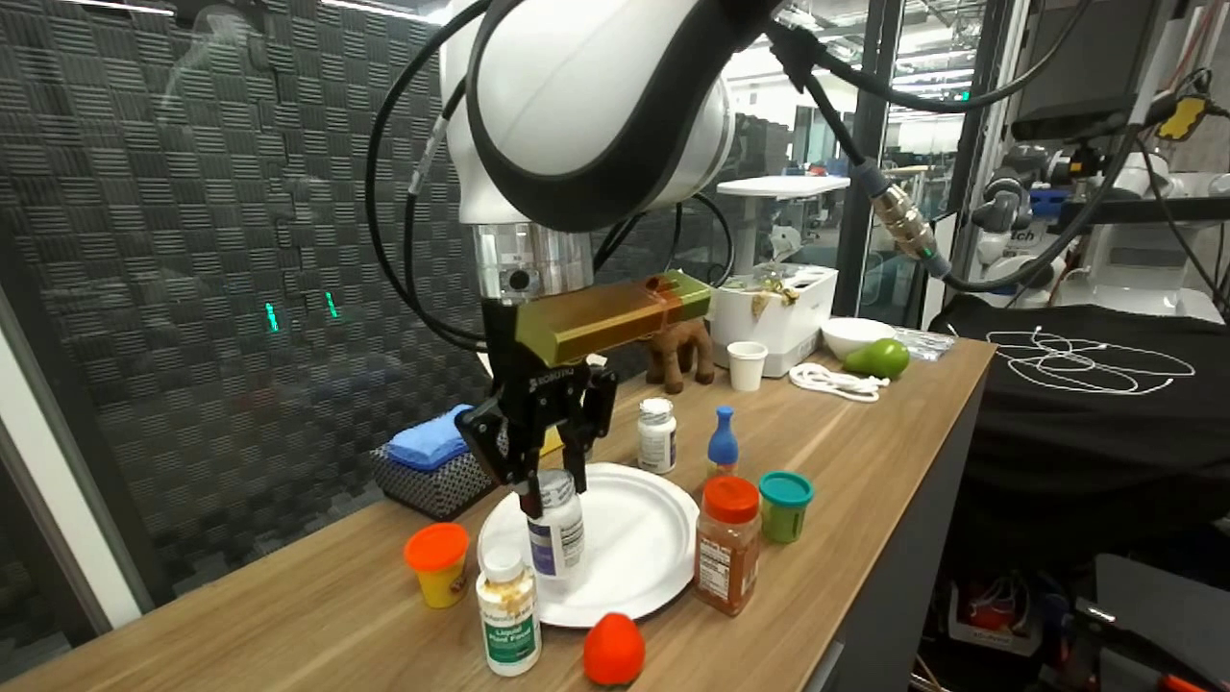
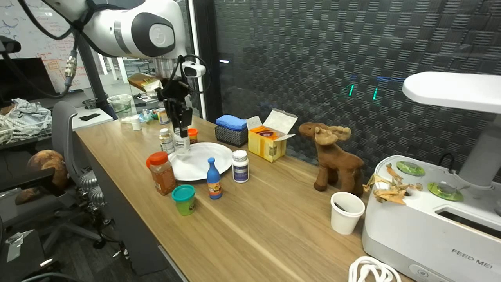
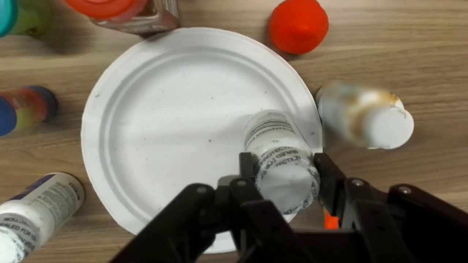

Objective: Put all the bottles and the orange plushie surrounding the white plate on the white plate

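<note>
From the wrist we count one plushie [image 3: 298, 27], four bottles [image 3: 55, 204] around one plate [image 3: 172, 109]; the claw [image 3: 285, 165] pinches a fifth bottle [image 3: 272, 128] at three o'clock.

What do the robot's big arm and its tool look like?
The arm is white, smooth and rounded, with dark trim and a silver band near its end. Black cables loop beside it, one with a metal connector. The tool is black, with two fingers and small white lettering. A shiny gold-green block sticks out above it.
</note>
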### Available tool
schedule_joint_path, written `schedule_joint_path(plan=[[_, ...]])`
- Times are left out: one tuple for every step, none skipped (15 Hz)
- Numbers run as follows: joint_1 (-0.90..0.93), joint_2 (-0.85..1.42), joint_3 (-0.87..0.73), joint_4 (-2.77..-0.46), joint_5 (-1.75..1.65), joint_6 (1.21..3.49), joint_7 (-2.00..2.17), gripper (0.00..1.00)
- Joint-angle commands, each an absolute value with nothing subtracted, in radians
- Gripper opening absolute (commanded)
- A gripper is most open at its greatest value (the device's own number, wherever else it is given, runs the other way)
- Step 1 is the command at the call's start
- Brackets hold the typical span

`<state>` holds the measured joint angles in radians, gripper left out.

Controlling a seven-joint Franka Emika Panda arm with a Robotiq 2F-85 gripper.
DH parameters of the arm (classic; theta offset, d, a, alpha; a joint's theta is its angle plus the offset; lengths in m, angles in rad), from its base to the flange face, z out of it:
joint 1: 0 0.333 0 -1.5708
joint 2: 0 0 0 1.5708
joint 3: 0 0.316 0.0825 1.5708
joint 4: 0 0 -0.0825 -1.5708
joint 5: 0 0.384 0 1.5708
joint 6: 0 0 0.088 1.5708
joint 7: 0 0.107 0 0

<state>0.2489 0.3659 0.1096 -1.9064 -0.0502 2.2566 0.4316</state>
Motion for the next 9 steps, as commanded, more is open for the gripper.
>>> schedule_joint_path(plan=[[0.26,0.363,0.089,-1.891,-0.062,2.319,0.472,0.2],[0.26,0.367,0.083,-1.888,-0.067,2.334,0.48,0.2],[0.261,0.373,0.075,-1.884,-0.076,2.346,0.487,0.2],[0.261,0.377,0.067,-1.88,-0.083,2.353,0.492,0.2],[0.261,0.383,0.059,-1.876,-0.09,2.361,0.497,0.2],[0.261,0.388,0.053,-1.872,-0.095,2.367,0.5,0.2],[0.26,0.394,0.047,-1.868,-0.098,2.371,0.502,0.2],[0.259,0.399,0.043,-1.861,-0.096,2.37,0.502,0.2],[0.259,0.406,0.039,-1.856,-0.094,2.371,0.502,0.2]])
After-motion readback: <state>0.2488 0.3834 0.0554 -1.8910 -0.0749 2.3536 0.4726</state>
